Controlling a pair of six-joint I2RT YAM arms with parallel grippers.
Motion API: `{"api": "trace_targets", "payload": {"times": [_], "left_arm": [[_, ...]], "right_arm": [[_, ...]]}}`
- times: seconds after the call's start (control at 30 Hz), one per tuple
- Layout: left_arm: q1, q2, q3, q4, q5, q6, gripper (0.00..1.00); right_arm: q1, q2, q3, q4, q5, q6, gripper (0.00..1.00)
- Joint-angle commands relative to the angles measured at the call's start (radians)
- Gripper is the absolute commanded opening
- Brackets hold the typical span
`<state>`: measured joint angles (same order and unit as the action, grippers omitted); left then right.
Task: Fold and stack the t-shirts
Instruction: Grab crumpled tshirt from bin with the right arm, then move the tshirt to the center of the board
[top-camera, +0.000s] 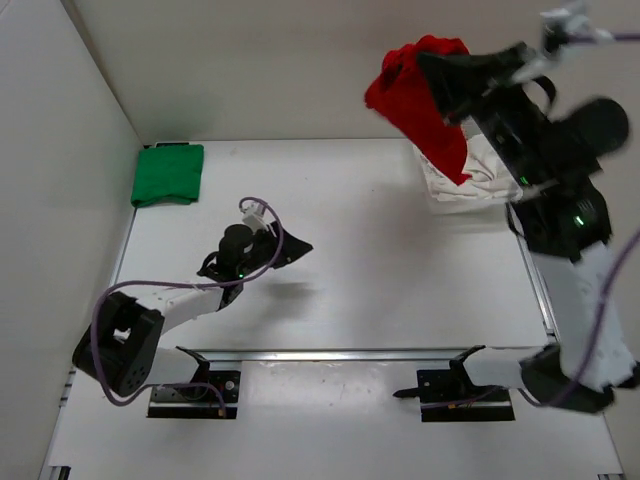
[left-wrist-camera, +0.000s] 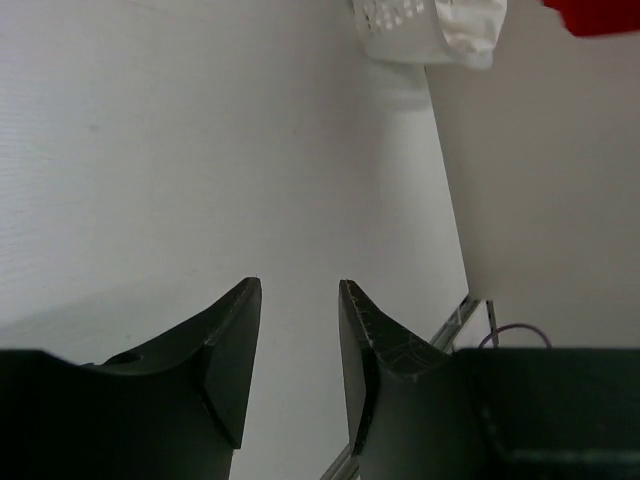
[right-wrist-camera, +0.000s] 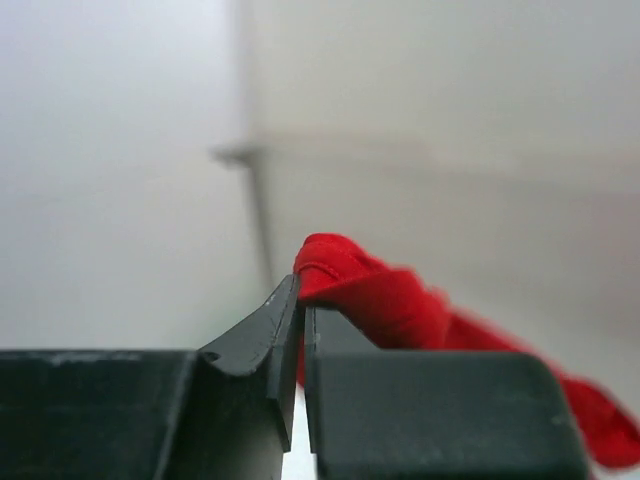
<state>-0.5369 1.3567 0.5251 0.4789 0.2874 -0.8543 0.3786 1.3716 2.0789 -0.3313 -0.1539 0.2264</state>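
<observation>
The red t-shirt (top-camera: 405, 95) hangs bunched in the air above the table's far right. My right gripper (top-camera: 424, 56) is shut on its top edge, and in the right wrist view the red cloth (right-wrist-camera: 400, 300) is pinched at the tips of that gripper (right-wrist-camera: 302, 295). A white t-shirt (top-camera: 475, 178) lies crumpled below it, spilling over the mesh basket (top-camera: 428, 185). The green t-shirt (top-camera: 167, 175) lies folded at the far left corner. My left gripper (top-camera: 300, 248) hovers low over the table's middle left. Its jaws (left-wrist-camera: 300, 290) stand open with nothing between them.
A white wall runs along the left side of the table (top-camera: 380, 270), and another stands behind it. In the left wrist view the basket (left-wrist-camera: 395, 25) and white cloth (left-wrist-camera: 470, 30) sit at the far end. A metal rail (top-camera: 330, 352) crosses in front of the arm bases.
</observation>
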Motion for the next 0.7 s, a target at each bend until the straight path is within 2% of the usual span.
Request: {"api": "trace_targets", "payload": {"times": [0.0, 0.03, 0.1, 0.13, 0.2, 0.3, 0.4, 0.47, 0.57, 0.67], "left_arm": [[0.101, -0.083, -0.06, -0.023, 0.044, -0.029, 0.48], [0.118, -0.115, -0.083, -0.039, 0.035, -0.032, 0.48], [0.17, -0.184, -0.108, -0.048, 0.038, -0.037, 0.49], [0.179, -0.208, -0.126, -0.051, 0.032, -0.045, 0.49], [0.213, -0.26, -0.146, -0.066, 0.033, -0.049, 0.5], [0.233, -0.327, -0.183, -0.097, 0.022, -0.042, 0.5], [0.267, -0.364, -0.217, -0.114, -0.005, -0.035, 0.51], [0.319, -0.355, -0.215, -0.122, 0.002, -0.032, 0.51], [0.351, -0.292, -0.179, -0.123, 0.004, -0.019, 0.51], [0.312, -0.231, -0.116, -0.163, -0.007, 0.02, 0.51]], "right_arm": [[0.164, -0.121, -0.156, 0.285, 0.135, -0.149, 0.0], [0.195, -0.12, -0.164, 0.276, 0.149, -0.172, 0.01], [0.136, -0.098, -0.16, 0.244, 0.07, -0.115, 0.0], [0.053, -0.083, -0.18, 0.239, 0.027, -0.022, 0.0], [-0.077, -0.056, -0.253, 0.296, -0.212, 0.121, 0.0], [-0.171, -0.023, -0.536, 0.453, -0.375, 0.293, 0.0], [-0.19, 0.041, -0.783, 0.618, -0.424, 0.419, 0.0], [-0.198, 0.125, -0.842, 0.695, -0.441, 0.448, 0.0], [-0.214, 0.318, -0.788, 0.718, -0.504, 0.449, 0.01], [-0.251, 0.493, -0.616, 0.655, -0.581, 0.472, 0.0]]}}
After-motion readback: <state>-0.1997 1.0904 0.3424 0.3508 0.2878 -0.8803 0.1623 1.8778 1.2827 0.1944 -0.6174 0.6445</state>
